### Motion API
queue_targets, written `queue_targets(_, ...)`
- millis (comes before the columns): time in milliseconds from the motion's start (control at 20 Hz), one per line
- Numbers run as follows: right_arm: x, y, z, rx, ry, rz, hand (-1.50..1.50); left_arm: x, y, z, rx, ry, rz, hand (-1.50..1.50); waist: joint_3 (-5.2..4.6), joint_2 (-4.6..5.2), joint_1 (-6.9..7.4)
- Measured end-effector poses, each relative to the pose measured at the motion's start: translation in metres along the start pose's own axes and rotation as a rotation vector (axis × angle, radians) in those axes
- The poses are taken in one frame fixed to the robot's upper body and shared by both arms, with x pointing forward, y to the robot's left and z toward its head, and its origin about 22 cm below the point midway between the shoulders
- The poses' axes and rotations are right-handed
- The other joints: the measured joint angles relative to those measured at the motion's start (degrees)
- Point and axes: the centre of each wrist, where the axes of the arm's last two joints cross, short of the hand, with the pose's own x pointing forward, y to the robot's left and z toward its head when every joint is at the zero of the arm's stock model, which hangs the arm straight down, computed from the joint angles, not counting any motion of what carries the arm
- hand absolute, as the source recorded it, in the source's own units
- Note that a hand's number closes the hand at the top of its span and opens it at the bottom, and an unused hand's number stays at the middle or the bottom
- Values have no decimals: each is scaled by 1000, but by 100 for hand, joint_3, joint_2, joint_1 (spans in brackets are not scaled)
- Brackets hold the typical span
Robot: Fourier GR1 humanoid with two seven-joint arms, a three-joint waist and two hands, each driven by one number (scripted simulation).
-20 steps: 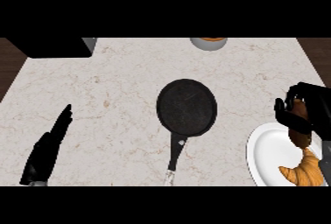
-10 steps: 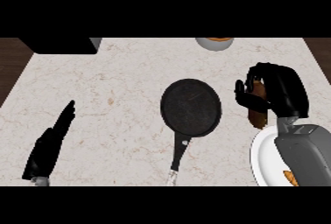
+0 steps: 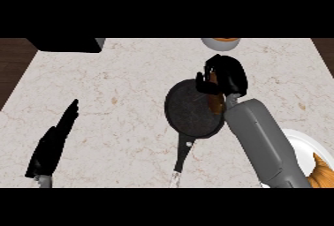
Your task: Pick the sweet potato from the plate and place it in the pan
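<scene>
- The right hand [image 3: 229, 75], black and glossy, curls its fingers and thumb round the sweet potato [image 3: 216, 102], a brown-orange oblong whose lower end pokes out beneath the fingers.
- Just below those fingers lies the pan [image 3: 189, 112], round, dark and matte. The sweet potato hangs over its right rim; whether they touch is unclear.
- The pan's slim handle [image 3: 180, 156] points away from the fingers.
- Behind the wrist sits a smooth white plate [image 3: 301, 145].
- The left hand [image 3: 53, 141] shows at lower left, fingers straight and released, over the pale veined marble counter [image 3: 117, 88].
</scene>
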Motion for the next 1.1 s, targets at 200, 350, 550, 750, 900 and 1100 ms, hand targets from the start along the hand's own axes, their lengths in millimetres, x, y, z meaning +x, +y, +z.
queue_targets(200, 10, 31, -14, 78, 7, 53, 150, -5, -3, 0, -1, 1, 0, 0, 0, 13, 30)
queue_targets(350, 6, 52, -17, 162, 9, 92, 150, -1, -5, -3, -7, -10, -1, 0, 2, 40, 96)
queue_targets(550, -7, 61, -18, 260, 137, -85, -150, 1, -9, -6, -21, -21, -2, 0, 8, 70, 195)
queue_targets(750, -19, 68, -19, 296, 206, -261, -150, 5, -14, -7, -38, -25, -3, 0, 15, 90, 281)
queue_targets(900, -21, 68, -20, 226, 185, -373, -150, 3, -15, -8, -42, -28, 1, 0, 15, 89, 301)
queue_targets(1100, -19, 63, -24, 79, 151, -496, -150, 6, -11, -9, -42, -30, -4, 0, 16, 77, 291)
